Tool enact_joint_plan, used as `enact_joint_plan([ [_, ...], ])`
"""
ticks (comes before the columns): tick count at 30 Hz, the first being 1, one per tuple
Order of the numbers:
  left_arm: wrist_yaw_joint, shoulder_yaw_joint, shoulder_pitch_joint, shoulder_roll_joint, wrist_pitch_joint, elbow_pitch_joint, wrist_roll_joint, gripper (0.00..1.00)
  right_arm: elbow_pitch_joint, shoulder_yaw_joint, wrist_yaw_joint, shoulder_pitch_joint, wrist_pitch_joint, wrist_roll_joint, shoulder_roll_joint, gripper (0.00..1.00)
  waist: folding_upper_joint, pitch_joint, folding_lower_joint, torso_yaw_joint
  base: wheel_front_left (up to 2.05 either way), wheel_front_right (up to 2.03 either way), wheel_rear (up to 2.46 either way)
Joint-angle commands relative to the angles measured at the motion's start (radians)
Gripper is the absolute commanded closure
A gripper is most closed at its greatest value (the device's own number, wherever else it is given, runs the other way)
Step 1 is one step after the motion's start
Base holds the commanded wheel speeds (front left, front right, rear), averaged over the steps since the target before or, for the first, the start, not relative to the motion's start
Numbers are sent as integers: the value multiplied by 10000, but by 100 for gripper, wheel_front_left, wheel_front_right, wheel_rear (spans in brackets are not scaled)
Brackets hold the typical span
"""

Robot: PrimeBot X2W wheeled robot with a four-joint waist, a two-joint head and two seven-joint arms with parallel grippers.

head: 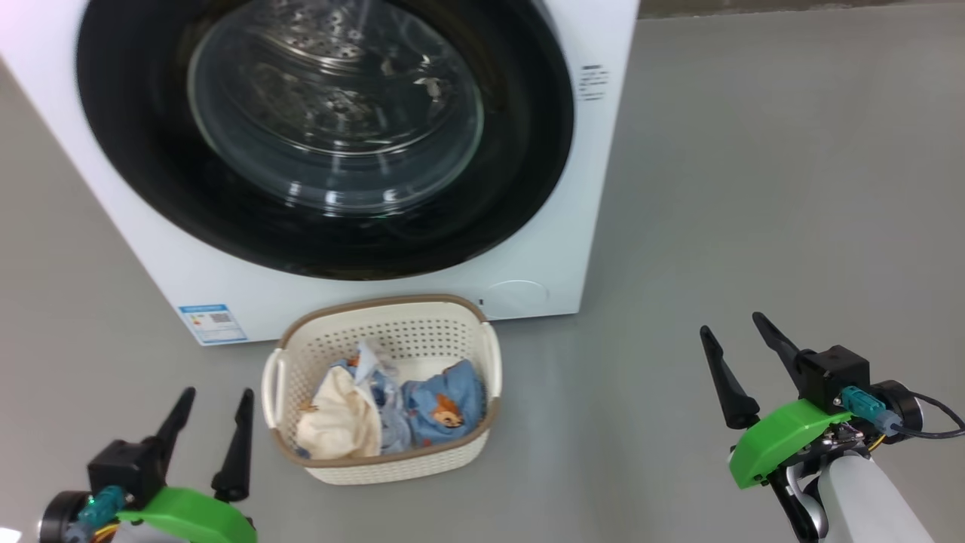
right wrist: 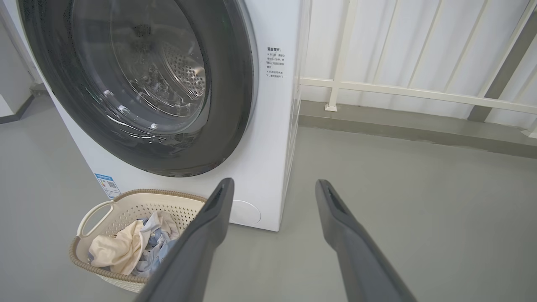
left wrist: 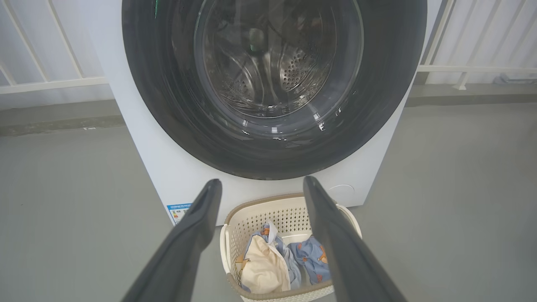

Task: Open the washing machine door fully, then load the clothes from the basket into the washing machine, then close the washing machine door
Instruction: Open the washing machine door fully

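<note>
A: Look at the two long dark left fingers (head: 240, 437). Are they holding anything?

B: No. They are wide apart and hold nothing. The long dark right fingers (head: 724, 377) are wide apart too, with nothing in them. Both pairs hang low over the grey floor (head: 754, 188), one on each side.

A: What is between them?

B: The small cream plastic basket with holes in its sides and a brown rim (head: 407, 335). It sits on the floor, nearer the left fingers. The soft blue clothes with orange animals (head: 441, 407) are in it, and one has a cream side.

A: And behind the basket?

B: The big white washing machine (head: 543, 249). The basket is right up at its front. The big round door with the shiny black rim and clear glass middle (head: 136, 151) is only slightly open.

A: So the door comes first?

B: I think so. Nothing can go in until it is wide open.

A: How do we do it well?

B: I cannot tell which side of the door swings out. I would find that edge first and hook the fingers on the rim there. Then I would pull slowly in a curve, not straight back. Keep going until the door is wide open. Watch the basket under the door, and keep the other arm out of the way.
</note>
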Motion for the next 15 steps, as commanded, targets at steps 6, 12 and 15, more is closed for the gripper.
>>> enact_joint_plan([
  [6,-15,643,-530,99,-107,-534,94,0,-331,90,16,-360,-120,167,-2,0,-1,117,0,0,90,90,-180],
  [12,-15,656,-471,21,-107,-706,284,0,-369,87,16,-384,-120,206,-12,0,-1,170,0,1,43,43,-85],
  [15,-15,651,-437,8,-107,-750,309,0,-389,92,16,-380,-120,210,-23,0,-1,170,0,5,12,12,-25],
])
